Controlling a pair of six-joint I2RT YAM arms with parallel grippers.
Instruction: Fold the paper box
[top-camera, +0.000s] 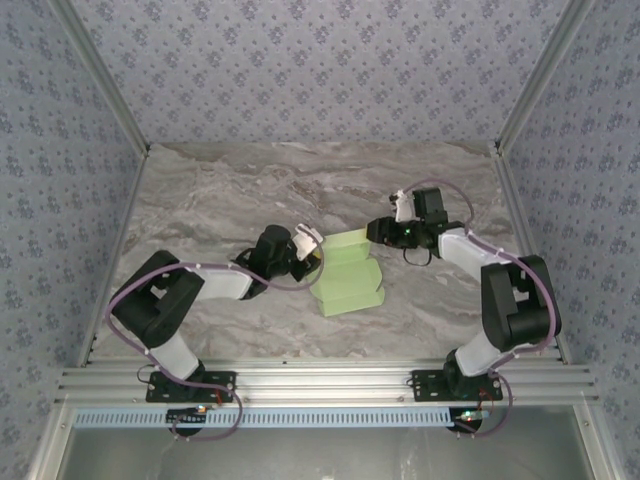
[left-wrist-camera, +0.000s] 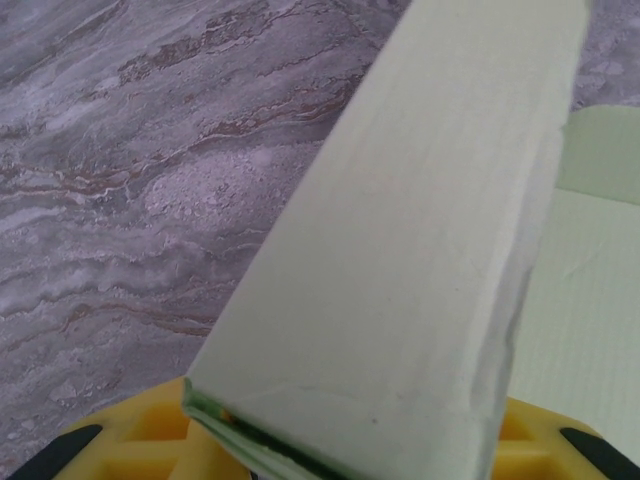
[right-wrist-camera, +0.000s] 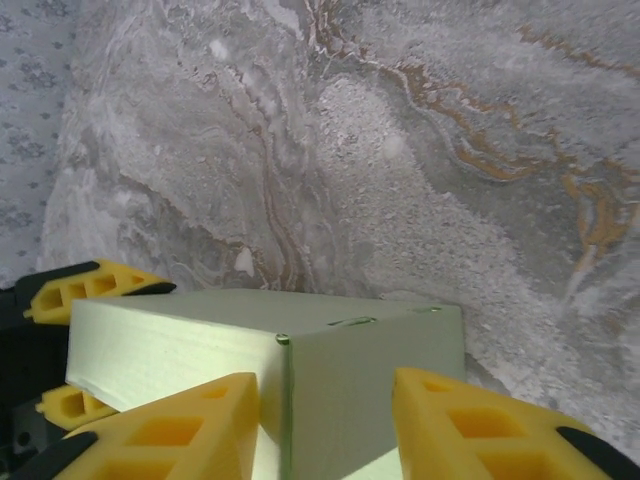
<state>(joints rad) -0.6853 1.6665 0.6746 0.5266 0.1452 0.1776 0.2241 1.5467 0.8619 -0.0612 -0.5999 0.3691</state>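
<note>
Your box (top-camera: 348, 272) looks mostly shaped, lid to go; left gripper (left-wrist-camera: 330, 445) is clamped on it, can't tell if right gripper (right-wrist-camera: 335, 425) is pinching.

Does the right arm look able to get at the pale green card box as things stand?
Likely yes. The right hand sits astride one corner of the pale green card box, with nothing between them. The left hand grips the box's other side, clear of that corner.

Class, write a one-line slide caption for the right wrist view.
Right gripper straddling a corner of the pale green paper box on a marble table.
</note>
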